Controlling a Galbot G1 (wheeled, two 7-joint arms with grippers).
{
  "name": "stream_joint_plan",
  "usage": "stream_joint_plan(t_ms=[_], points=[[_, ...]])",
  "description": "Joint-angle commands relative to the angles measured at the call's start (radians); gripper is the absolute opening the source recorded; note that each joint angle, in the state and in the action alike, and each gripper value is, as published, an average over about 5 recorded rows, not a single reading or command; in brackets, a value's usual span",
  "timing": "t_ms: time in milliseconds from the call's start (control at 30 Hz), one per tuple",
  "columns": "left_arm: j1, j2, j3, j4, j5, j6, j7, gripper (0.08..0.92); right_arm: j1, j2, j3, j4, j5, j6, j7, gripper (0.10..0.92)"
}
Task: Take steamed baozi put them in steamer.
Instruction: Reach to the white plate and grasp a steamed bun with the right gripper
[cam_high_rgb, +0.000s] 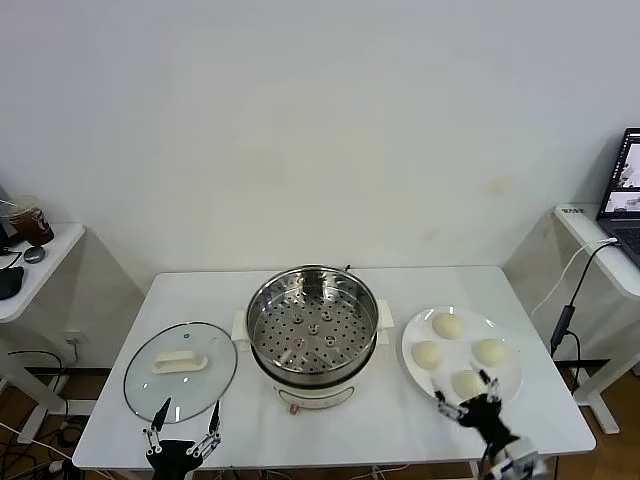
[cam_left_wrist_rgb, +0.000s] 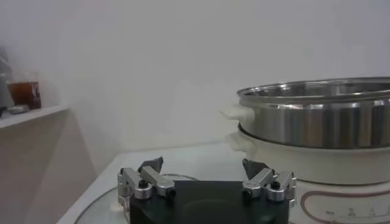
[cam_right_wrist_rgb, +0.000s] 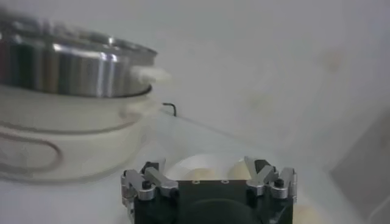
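Starting at the left side of the tabletop (cam_high_rgb: 120, 440), the left tool (cam_high_rgb: 183, 425) waits at the front edge with its fingers spread wide and nothing between them, just in front of the glass lid (cam_high_rgb: 180, 370) lying flat near the front-left corner. At the middle stands the steamer (cam_high_rgb: 312, 325), uncovered, its perforated tray bare; no bun is in it yet. Toward the right edge a white plate (cam_high_rgb: 412, 358) carries all four steamed baozi (cam_high_rgb: 449, 325). The right tool (cam_high_rgb: 464, 398) sits at the plate's front rim, fingers parted and holding nothing, still well above the buns.

I judge the first pickup to be the step in hand. Next, the right tool should settle its fingers around a bun, close gently on the soft dough, lift, and carry it leftward over the steamer's rim.
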Motion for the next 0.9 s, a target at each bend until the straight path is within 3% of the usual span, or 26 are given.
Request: stream_joint_plan(t_ms=[33,233,533,900], points=[[-0.007,0.004,-0.008,0.013,0.037,-0.022,0.019,0.823,0.353,-0.334,-0.106,-0.161,-0.342,0.011,-0.253,0.823],[-0.005,-0.010,-0.029,0.008,0.047,-0.043,0.015,0.823,0.737,-0.406,-0.451,-0.342,-0.339,0.027,-0.438,0.823],[-0.005,-0.015,-0.057,0.000,0.057,-0.057,0.012,0.823,1.248,-0.332,-0.975,-0.621,-0.229,-0.010,-0.709,0.823],[-0.009,-0.015,-0.092,-0.007,0.056,-0.060,0.007,0.823,1.410,-0.177,-1.232,-0.850,-0.175,-0.045,-0.809,0.823]])
